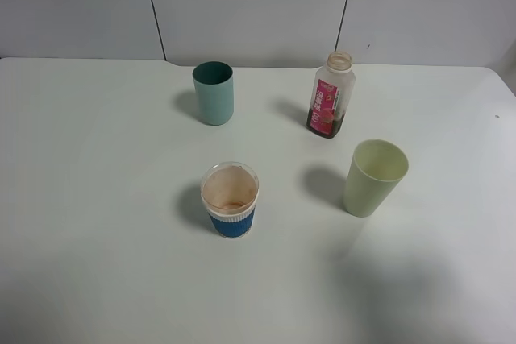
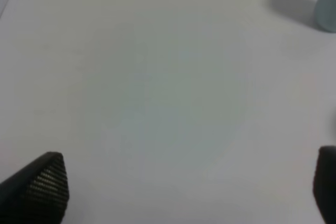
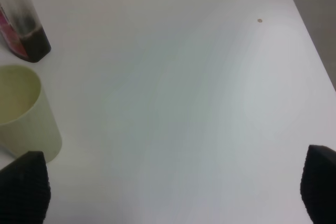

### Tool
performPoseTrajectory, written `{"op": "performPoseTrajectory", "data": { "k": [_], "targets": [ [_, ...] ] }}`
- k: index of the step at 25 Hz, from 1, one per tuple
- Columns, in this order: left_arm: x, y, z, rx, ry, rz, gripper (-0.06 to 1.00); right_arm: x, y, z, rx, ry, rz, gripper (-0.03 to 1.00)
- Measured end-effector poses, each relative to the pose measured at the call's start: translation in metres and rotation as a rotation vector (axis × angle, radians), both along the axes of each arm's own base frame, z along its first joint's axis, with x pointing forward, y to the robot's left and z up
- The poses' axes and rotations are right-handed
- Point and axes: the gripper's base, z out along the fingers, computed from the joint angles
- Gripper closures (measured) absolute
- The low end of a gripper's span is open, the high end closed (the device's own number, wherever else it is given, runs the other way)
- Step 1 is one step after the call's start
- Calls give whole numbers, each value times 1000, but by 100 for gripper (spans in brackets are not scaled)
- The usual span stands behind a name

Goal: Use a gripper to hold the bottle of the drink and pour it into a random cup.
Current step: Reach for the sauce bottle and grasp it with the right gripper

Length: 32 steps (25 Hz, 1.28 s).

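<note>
The jaws on both arms stand wide apart, empty. The bottle (image 3: 21, 24) stands upright on the counter (image 3: 184, 77) ahead of the right pair, outside their gap, beyond the pale green cup (image 3: 21, 114). Likely light, thin-walled, capless: take its labelled middle gently.

**Robot Test Station, by the Look of It**

The place read as a lab or robot test station. A plain white surface (image 1: 97, 199) filled most of the high view, its far edge meeting a pale grey wall (image 1: 242, 6) of flat panels split by dark seams (image 1: 153, 6). Its far right corner was rounded. A few props stood well apart on it: a teal cup (image 1: 214, 93) and a capless bottle (image 1: 330, 96) toward the far edge, a pale green cup (image 1: 373, 176) toward the right edge, and a stained blue-banded cup (image 1: 230, 199) near the middle. The black, ridged tips of the left claw (image 2: 189, 187) and the right claw (image 3: 173, 184) framed each wrist camera's view of that same white surface.
</note>
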Motion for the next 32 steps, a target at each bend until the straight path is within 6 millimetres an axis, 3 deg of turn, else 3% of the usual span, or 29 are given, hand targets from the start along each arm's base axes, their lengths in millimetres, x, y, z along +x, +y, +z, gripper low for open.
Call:
{"op": "performPoseTrajectory", "data": {
  "k": [18,27,32],
  "targets": [
    [0,0,0,0,0,0,2,5,-1,7,-6,31,-5,3],
    [0,0,0,0,0,0,2,42,-10,51,-89,111,-50,3],
    [0,0,0,0,0,0,2,78,-11,52,-104,173,-39,4]
  ]
}}
